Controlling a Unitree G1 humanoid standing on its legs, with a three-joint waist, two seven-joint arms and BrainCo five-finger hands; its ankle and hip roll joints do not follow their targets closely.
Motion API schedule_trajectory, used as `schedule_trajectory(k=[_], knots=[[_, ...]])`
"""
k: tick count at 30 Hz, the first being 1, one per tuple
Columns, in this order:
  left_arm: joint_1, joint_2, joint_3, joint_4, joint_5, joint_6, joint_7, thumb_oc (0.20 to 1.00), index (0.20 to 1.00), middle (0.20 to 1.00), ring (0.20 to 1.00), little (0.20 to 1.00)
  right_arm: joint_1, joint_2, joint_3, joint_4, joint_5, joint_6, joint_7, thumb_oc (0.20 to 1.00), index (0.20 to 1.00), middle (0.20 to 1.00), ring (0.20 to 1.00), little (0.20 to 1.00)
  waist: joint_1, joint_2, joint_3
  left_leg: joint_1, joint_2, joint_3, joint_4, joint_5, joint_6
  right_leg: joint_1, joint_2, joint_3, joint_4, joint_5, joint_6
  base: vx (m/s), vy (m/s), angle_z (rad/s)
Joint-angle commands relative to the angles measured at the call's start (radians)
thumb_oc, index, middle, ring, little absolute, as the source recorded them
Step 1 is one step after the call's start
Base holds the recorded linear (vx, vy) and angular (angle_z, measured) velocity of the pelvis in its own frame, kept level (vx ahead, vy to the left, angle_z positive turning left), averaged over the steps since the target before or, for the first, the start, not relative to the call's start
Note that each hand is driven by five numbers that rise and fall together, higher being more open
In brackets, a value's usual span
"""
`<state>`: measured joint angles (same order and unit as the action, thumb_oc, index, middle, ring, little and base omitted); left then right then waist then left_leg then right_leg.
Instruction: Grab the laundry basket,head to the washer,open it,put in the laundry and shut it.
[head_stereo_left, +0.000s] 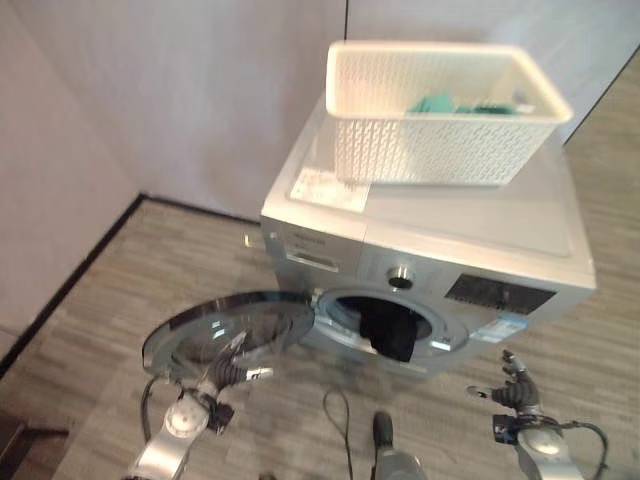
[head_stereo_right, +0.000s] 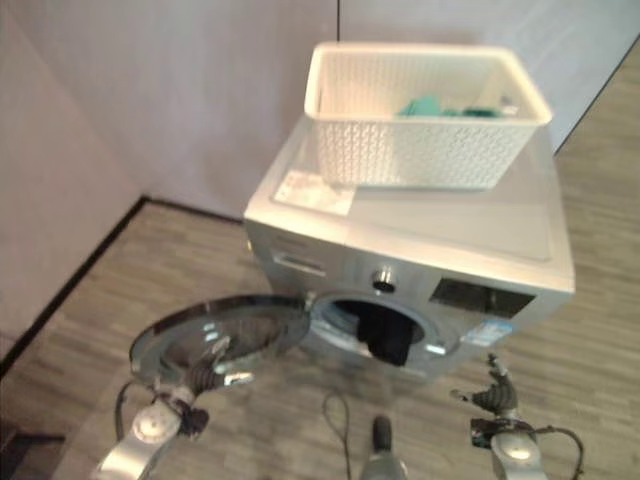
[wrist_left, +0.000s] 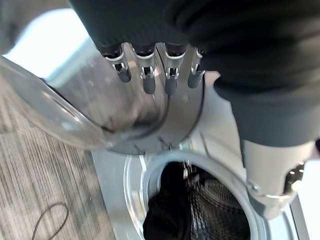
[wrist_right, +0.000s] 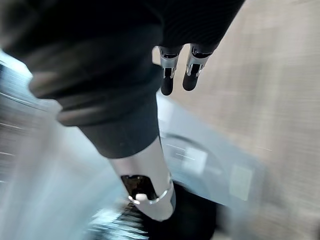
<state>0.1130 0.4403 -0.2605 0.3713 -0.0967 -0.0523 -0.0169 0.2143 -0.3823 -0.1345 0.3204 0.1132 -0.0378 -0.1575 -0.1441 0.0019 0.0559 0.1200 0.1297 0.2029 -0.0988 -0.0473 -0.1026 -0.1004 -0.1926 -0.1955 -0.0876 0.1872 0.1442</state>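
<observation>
A silver front-loading washer stands against a pale wall on a grey wood-patterned floor, its round glass door swung wide open to the robot's left and standing upright. On the washer's flat top sits a white lattice-walled laundry basket, set toward the back edge, with a few pieces of green laundry lying at its bottom. A dark garment hangs in the open drum mouth, draped partly over the lower lip of the opening; the left wrist view shows the same dark cloth bunched in the drum just below the door's chrome rim. The left hand reaches to the inner face of the open door, its fingers stretched fairly straight and laid along the door's shiny bowl, thumb apart beside the drum opening, not wrapped around anything. The right hand hovers low in front of the washer's lower right corner, well apart from the door, fingers loosely spread and holding nothing; its wrist view shows the dark-tipped fingers extended in free air above the machine's front. A white sheet of paper lies on the washer's top near its front left corner, just beside the basket.
</observation>
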Motion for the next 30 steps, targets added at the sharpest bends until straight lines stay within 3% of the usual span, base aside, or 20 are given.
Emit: schedule_trajectory(k=[1, 6, 8, 20, 24, 27, 28, 29, 30], knots=[[-0.054, 0.009, 0.016, -0.023, 0.032, -0.029, 0.000, 1.000, 1.000, 1.000, 1.000, 1.000, -0.028, -0.006, -0.074, -0.068, 0.069, -0.044, -0.043, 1.000, 1.000, 1.000, 1.000, 1.000, -0.008, 0.005, 0.014, 0.020, -0.017, 0.013, 0.055, -0.113, 0.074, -0.005, -0.012, -0.031, 0.067, -0.102, 0.022, 0.08, 0.015, 0.06], [-0.049, -0.012, -0.005, -0.032, 0.004, -0.026, -0.009, 1.000, 1.000, 1.000, 1.000, 1.000, -0.034, 0.032, -0.112, -0.207, 0.088, -0.071, -0.086, 1.000, 1.000, 1.000, 1.000, 1.000, -0.013, 0.008, -0.006, 0.047, -0.014, 0.015, 0.065, -0.130, 0.081, 0.015, 0.003, -0.003, 0.076, -0.122, 0.018, 0.04, 0.022, -0.06], [-0.043, -0.018, -0.007, -0.042, -0.002, -0.031, -0.011, 1.000, 1.000, 1.000, 1.000, 1.000, -0.063, 0.033, -0.134, -0.300, 0.032, -0.095, -0.132, 1.000, 1.000, 1.000, 1.000, 1.000, -0.013, 0.013, -0.027, 0.069, -0.016, 0.029, 0.063, -0.145, 0.088, 0.026, 0.009, 0.013, 0.077, -0.126, 0.023, 0.05, 0.061, -0.17], [-0.027, -0.032, 0.003, 0.004, 0.012, -0.061, -0.015, 1.000, 1.000, 1.000, 1.000, 1.000, -0.172, -0.072, -0.289, -0.512, -0.223, -0.127, -0.300, 1.000, 1.000, 1.000, 1.000, 1.000, -0.006, 0.005, -0.050, 0.078, -0.058, 0.037, 0.071, -0.177, 0.123, 0.016, -0.013, 0.065, 0.059, -0.080, 0.050, -0.01, 0.073, -0.11], [-0.042, -0.027, -0.001, 0.016, 0.038, -0.069, -0.022, 1.000, 1.000, 1.000, 1.000, 1.000, -0.233, -0.161, -0.353, -0.536, -0.335, -0.104, -0.364, 1.000, 1.000, 1.000, 1.000, 1.000, 0.011, -0.013, -0.054, 0.062, -0.074, 0.017, 0.077, -0.180, 0.131, 0.018, -0.035, 0.048, 0.048, -0.065, 0.060, -0.03, 0.044, 0.02], [-0.049, -0.015, 0.002, 0.014, 0.040, -0.072, -0.036, 1.000, 1.000, 1.000, 1.000, 1.000, -0.278, -0.280, -0.365, -0.517, -0.373, -0.079, -0.358, 1.000, 1.000, 1.000, 1.000, 1.000, 0.028, -0.031, -0.053, 0.050, -0.075, 0.010, 0.108, -0.200, 0.133, 0.030, -0.046, 0.030, 0.040, -0.060, 0.068, -0.02, 0.008, 0.02], [-0.050, -0.016, 0.003, 0.014, 0.040, -0.072, -0.036, 1.000, 1.000, 1.000, 1.000, 1.000, -0.280, -0.282, -0.365, -0.516, -0.373, -0.078, -0.358, 1.000, 1.000, 1.000, 1.000, 1.000, 0.028, -0.033, -0.051, 0.046, -0.078, 0.010, 0.111, -0.196, 0.132, 0.028, -0.049, 0.030, 0.039, -0.056, 0.066, -0.04, 0.040, 0.04], [-0.055, 0.002, 0.008, 0.016, 0.039, -0.075, -0.048, 1.000, 1.000, 1.000, 1.000, 1.000, -0.334, -0.437, -0.340, -0.494, -0.424, -0.047, -0.301, 1.000, 1.000, 1.000, 1.000, 1.000, 0.050, -0.060, -0.041, 0.023, -0.078, 0.001, 0.175, -0.227, 0.137, 0.038, -0.062, 0.023, 0.036, -0.050, 0.072, -0.07, 0.026, 0.03], [-0.057, 0.000, 0.009, 0.015, 0.038, -0.075, -0.048, 1.000, 1.000, 1.000, 1.000, 1.000, -0.340, -0.440, -0.337, -0.490, -0.423, -0.047, -0.301, 1.000, 1.000, 1.000, 1.000, 1.000, 0.049, -0.062, -0.040, 0.018, -0.081, 0.002, 0.180, -0.224, 0.137, 0.036, -0.065, 0.024, 0.035, -0.046, 0.070, -0.06, 0.051, 0.03]])
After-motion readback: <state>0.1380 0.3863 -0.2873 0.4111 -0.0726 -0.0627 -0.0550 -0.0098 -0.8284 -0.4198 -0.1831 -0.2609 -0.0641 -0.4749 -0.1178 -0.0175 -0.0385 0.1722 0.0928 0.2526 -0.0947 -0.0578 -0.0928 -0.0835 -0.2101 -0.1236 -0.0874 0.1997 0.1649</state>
